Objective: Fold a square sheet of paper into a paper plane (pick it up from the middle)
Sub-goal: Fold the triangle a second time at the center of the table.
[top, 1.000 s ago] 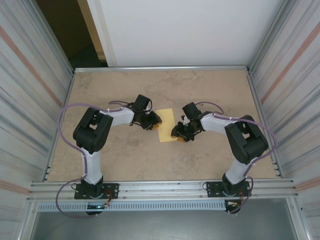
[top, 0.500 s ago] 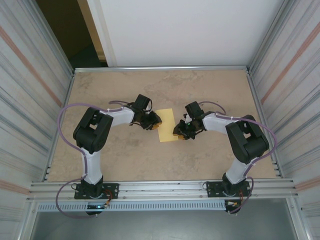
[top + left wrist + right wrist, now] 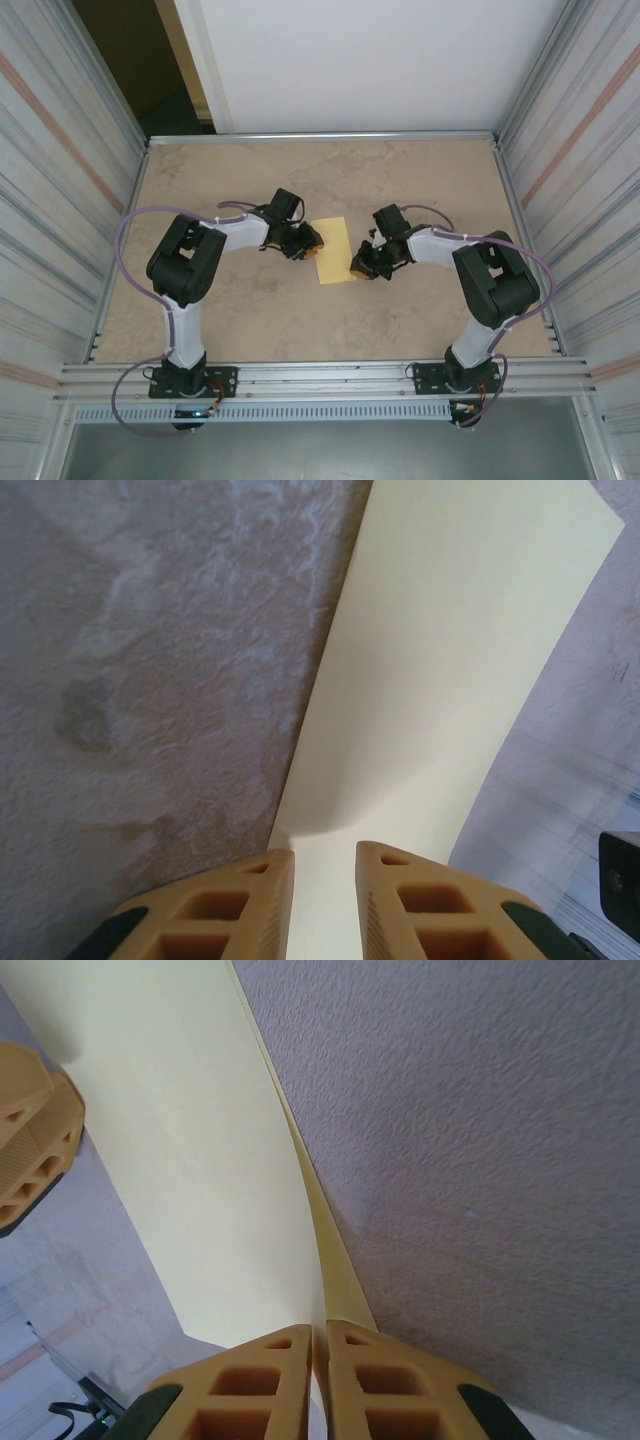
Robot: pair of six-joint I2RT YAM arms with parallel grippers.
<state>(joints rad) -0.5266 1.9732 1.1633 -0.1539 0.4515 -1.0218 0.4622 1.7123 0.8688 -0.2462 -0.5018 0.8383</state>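
The square sheet of paper (image 3: 333, 250) is pale yellow and lies on the table as a narrow doubled strip between the two arms. My left gripper (image 3: 312, 243) is at its left edge. In the left wrist view its tan fingers (image 3: 250, 900) stand a little apart, low over the paper (image 3: 450, 660), gripping nothing. My right gripper (image 3: 357, 268) is at the strip's near right edge. In the right wrist view its jaws (image 3: 320, 1335) are shut on the paper's doubled edge (image 3: 335, 1270), which is lifted a little there. The paper plane is not yet finished.
The tan table (image 3: 250, 180) is walled by metal panels left (image 3: 60, 200) and right (image 3: 590, 200), with a rail (image 3: 320, 375) at the near edge. The left gripper's finger (image 3: 30, 1140) shows across the paper in the right wrist view.
My right gripper's jaws have closed onto the paper's right edge, and its wrist has shifted slightly to the right. The left arm has stayed still.
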